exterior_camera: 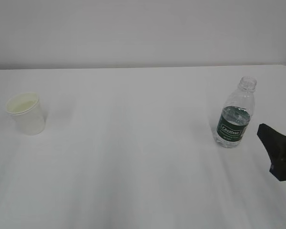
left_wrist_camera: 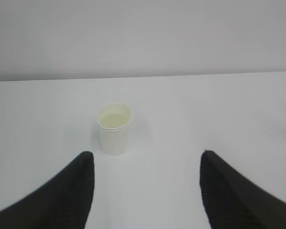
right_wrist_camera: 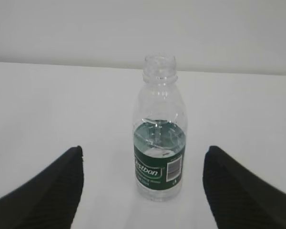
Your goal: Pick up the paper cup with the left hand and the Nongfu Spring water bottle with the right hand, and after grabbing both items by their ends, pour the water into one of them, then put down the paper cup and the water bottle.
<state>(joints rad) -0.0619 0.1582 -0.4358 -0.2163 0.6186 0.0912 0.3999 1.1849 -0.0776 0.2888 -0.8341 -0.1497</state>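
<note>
One cup point(exterior_camera: 26, 113) sitting near the table's point(exterior_camera: 133, 157) left edge, one bottle point(exterior_camera: 235, 114) near the right edge — left gripper point(left_wrist_camera: 145, 191) and right gripper point(right_wrist_camera: 143, 191) both gaping wide, gripping nothing, touching nothing.

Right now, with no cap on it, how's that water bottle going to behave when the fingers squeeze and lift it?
The bottle looks thin and ribbed, so it will probably flex under a firm squeeze. Its mouth is uncapped and the water sits near mid-height, so squeezing or tilting could spill some. Tall and narrow, it may tip if nudged off-center.
</note>
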